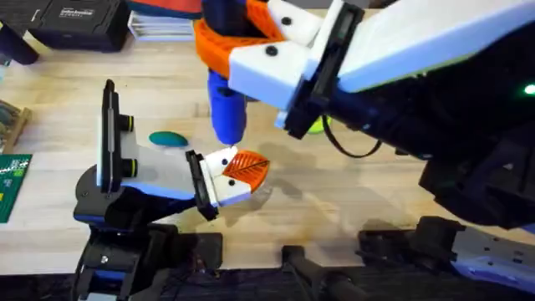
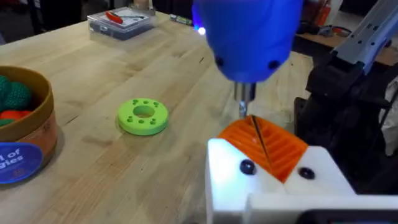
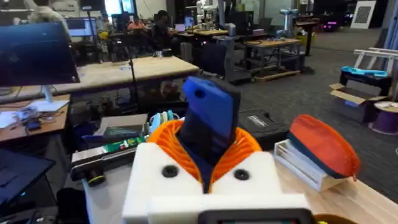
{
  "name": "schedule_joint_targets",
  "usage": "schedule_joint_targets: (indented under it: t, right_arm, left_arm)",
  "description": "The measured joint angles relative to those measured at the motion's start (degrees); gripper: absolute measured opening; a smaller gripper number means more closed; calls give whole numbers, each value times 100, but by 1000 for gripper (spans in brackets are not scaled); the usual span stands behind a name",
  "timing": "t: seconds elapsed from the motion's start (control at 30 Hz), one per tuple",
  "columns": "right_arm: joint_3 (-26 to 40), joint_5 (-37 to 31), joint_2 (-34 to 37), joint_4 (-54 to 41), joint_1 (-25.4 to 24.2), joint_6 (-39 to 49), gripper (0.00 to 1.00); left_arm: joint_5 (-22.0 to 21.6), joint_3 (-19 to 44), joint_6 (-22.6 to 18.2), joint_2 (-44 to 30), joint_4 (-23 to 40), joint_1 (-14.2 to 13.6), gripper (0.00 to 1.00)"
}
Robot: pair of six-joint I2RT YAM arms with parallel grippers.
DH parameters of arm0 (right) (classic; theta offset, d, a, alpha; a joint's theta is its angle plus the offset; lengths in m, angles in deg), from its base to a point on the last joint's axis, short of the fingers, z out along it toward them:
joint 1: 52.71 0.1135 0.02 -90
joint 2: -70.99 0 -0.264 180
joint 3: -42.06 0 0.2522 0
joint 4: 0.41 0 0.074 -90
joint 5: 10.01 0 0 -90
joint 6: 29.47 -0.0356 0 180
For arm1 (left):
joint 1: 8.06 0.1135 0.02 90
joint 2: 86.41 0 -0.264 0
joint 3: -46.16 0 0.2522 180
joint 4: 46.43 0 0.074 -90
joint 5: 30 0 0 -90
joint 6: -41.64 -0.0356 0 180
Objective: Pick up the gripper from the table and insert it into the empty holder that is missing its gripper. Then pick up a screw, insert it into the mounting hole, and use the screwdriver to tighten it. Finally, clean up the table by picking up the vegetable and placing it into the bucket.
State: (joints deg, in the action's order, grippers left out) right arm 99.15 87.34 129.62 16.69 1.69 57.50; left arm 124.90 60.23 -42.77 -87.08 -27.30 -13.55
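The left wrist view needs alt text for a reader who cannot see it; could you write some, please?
A blue screwdriver points its thin metal bit down at the left pincer, white with orange ribbed pads. On the wooden table lie a lime-green disc and, beside it, a bucket holding toys.

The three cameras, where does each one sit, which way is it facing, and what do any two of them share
Overhead: above the arm bases, looking down and forward at the table; both arms show, left gripper and right gripper.
Left wrist: low over the table, facing the screwdriver, lime-green disc and bucket; its own orange-padded fingers show.
Right wrist: looks out across the room; its fingers clamp the screwdriver.
Shared: overhead and left wrist both show the screwdriver above the left gripper.
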Motion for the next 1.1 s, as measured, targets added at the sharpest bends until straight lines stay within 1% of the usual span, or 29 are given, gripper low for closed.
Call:
schedule_joint_targets:
  t: [0.23, 0.53, 0.73, 1.1]
  right_arm:
    - [0, 1, 168, 85, 144, -15, 21]
    - [0, 50, 192, 91, 148, 0, 21]
    - [0, 131, 347, 131, 148, 50, 21]
    - [0, 133, 347, 131, 155, 22, 21]
  left_arm:
    - [0, 0, 0, -2, 1, 0, 15]
    - [0, 0, 0, 0, 0, 0, 15]
    - [0, 0, 0, 0, 1, 0, 14]
    - [0, 0, -2, -2, 0, 0, 15]
